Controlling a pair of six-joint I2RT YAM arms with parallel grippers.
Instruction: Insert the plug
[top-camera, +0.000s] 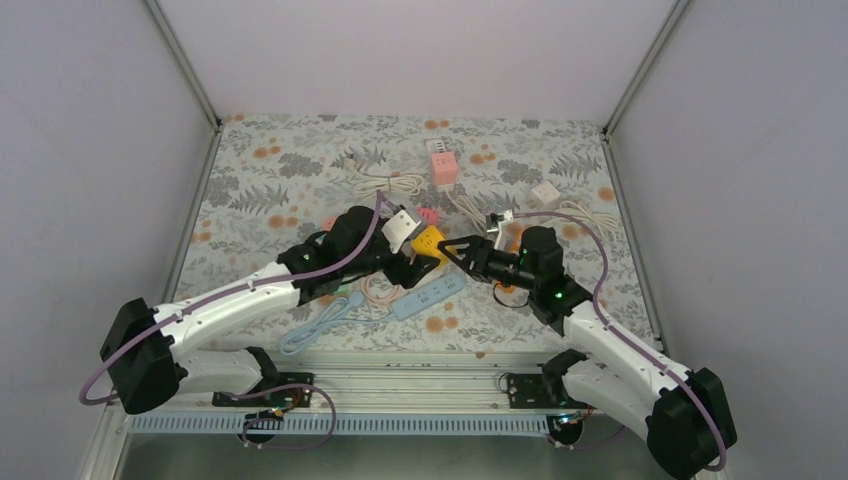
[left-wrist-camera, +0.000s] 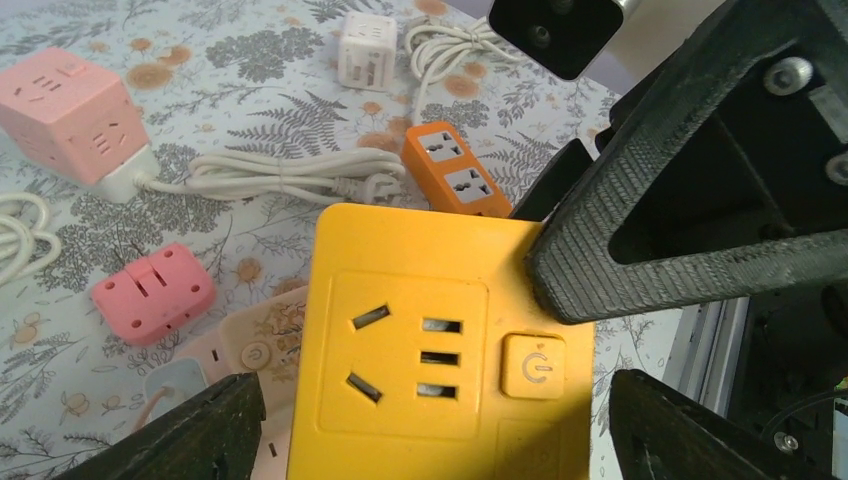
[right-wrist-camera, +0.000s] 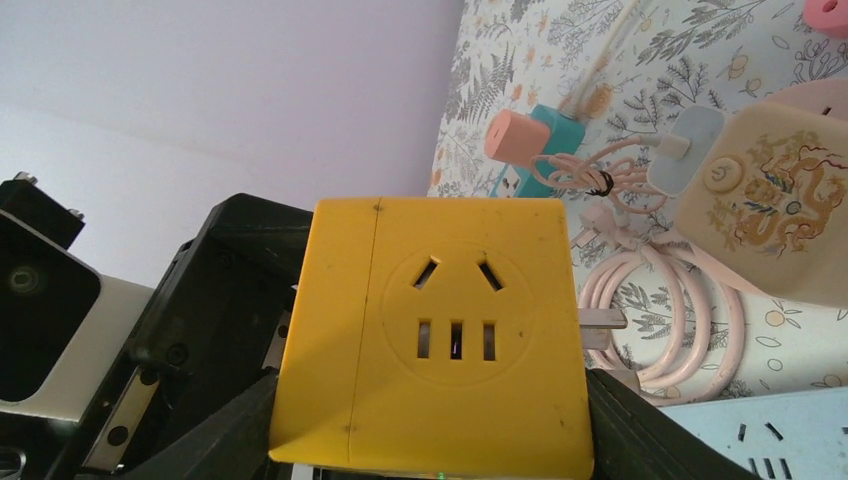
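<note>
The left arm and right arm both stretch forward and inward from their bases, elbows bent, wrists angled toward each other so the two grippers meet tip to tip. The right gripper clamps the yellow socket cube between its two fingers. The left gripper stands wide, its fingers flanking the same cube with a thin gap at each side.

Plain pale lilac walls enclose a worktop draped in fern-and-flower patterned cloth; grey metal posts mark its back corners.
</note>
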